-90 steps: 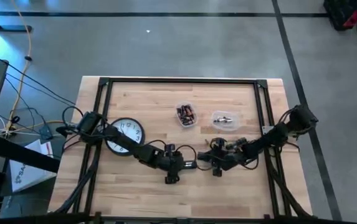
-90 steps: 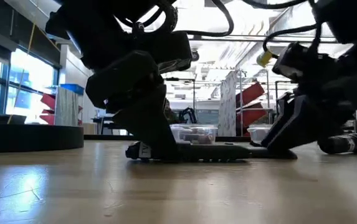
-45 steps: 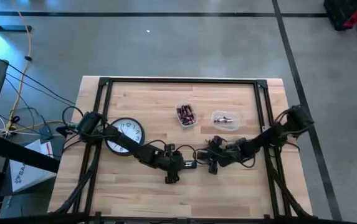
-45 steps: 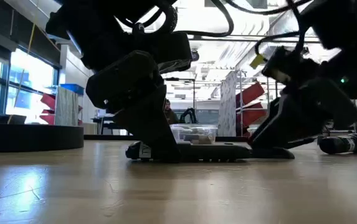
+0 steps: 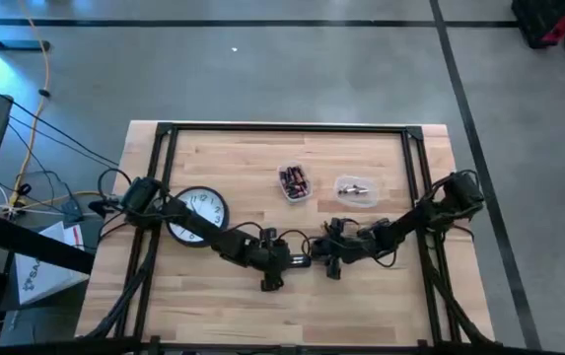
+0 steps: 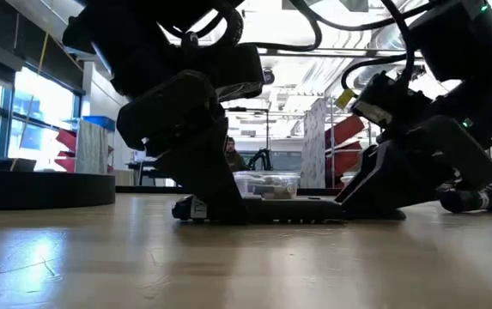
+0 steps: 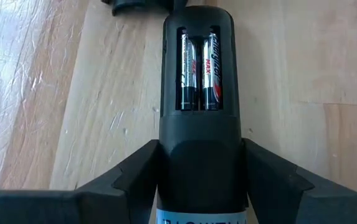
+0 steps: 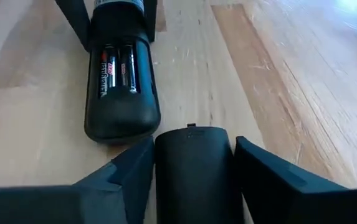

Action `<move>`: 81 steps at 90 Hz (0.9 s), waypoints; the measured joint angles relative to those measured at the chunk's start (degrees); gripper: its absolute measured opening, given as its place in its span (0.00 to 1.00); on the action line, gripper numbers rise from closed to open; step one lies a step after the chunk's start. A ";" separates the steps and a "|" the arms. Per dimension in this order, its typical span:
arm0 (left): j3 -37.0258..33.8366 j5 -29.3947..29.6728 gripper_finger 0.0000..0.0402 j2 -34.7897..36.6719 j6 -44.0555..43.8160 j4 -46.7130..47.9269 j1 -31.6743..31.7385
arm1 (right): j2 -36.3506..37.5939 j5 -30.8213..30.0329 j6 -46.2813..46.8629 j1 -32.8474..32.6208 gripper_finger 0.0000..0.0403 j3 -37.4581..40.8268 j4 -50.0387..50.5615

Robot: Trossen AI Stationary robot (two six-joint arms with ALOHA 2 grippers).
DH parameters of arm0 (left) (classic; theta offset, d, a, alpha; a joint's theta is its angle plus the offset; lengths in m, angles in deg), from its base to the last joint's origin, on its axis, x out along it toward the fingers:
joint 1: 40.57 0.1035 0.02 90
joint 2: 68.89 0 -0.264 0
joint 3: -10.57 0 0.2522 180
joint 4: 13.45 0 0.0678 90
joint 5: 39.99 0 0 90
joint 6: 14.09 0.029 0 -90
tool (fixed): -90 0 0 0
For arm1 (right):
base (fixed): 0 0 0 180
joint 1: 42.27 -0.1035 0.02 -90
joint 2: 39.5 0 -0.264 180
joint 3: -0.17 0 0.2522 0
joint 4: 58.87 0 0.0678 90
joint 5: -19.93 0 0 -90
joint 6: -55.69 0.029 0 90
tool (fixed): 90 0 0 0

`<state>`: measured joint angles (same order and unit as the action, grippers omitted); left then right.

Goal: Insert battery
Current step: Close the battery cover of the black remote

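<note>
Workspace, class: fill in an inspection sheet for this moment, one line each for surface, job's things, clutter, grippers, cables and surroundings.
Surface: wooden table, bare at front.
Job's things: remote lying flat, compartment open, two batteries seated; battery cover not yet fitted.
Clutter: wall clock; two clear tubs of small parts.
Grippers: left gripper shut on remote; right gripper shut on battery cover, near the remote's end.
Cables: loose leads on floor left of table.
Surroundings: concrete floor; shelving behind.

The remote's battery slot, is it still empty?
No, the left wrist view shows two batteries lying side by side in the open slot of the remote, which the left tool grips.
</note>
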<state>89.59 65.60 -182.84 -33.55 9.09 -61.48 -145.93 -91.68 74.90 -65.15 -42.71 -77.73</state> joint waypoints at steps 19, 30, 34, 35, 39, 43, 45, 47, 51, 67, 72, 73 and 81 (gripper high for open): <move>0.00 0.00 0.46 0.00 -0.42 0.09 0.00 | 0.55 0.93 -1.40 0.00 0.35 0.10 -0.06; 0.00 0.00 0.46 0.00 -0.46 0.22 0.00 | 2.70 1.27 -1.94 0.02 0.35 0.31 1.13; 0.00 0.00 0.46 0.00 -0.46 0.26 0.00 | 3.83 1.35 -2.47 0.02 0.35 0.36 1.83; 0.00 0.00 0.46 0.00 -0.46 0.26 0.00 | 4.04 1.41 -2.66 0.02 0.35 0.37 2.02; 0.00 0.00 0.46 0.00 -0.46 0.28 0.00 | 5.20 1.64 -3.06 0.01 0.35 0.48 2.77; 0.00 0.01 0.46 0.00 -0.46 0.29 0.00 | 6.45 1.82 -3.45 -0.02 0.35 0.61 3.65; 0.00 0.01 0.46 0.00 -0.47 0.29 0.00 | 6.91 1.85 -3.57 -0.02 0.35 0.60 4.01; 0.00 -0.02 0.46 0.00 -0.50 0.29 0.02 | 7.33 1.92 -3.66 -0.02 0.35 0.59 4.17; 0.00 0.02 0.46 -0.01 -0.75 0.26 0.02 | 8.12 1.94 -3.66 -0.02 0.35 0.31 4.50; -0.02 -0.09 0.46 -0.02 -0.90 0.02 0.22 | 8.29 3.97 -4.18 -0.56 0.35 -3.91 4.31; -0.02 -0.07 0.46 -0.02 -0.90 0.00 0.22 | 7.94 4.01 -4.91 -1.02 0.35 -5.83 4.78; -0.02 -0.07 0.46 -0.02 -0.90 -0.02 0.22 | 7.85 3.98 -5.05 -1.12 0.35 -6.23 4.80; -0.07 0.09 0.46 -0.04 -0.82 -0.52 0.22 | 6.23 4.01 -5.65 -1.55 0.35 -9.16 4.79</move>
<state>89.52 65.69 -182.89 -34.38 8.57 -61.26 -139.70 -87.67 69.25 -66.70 -51.87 -72.94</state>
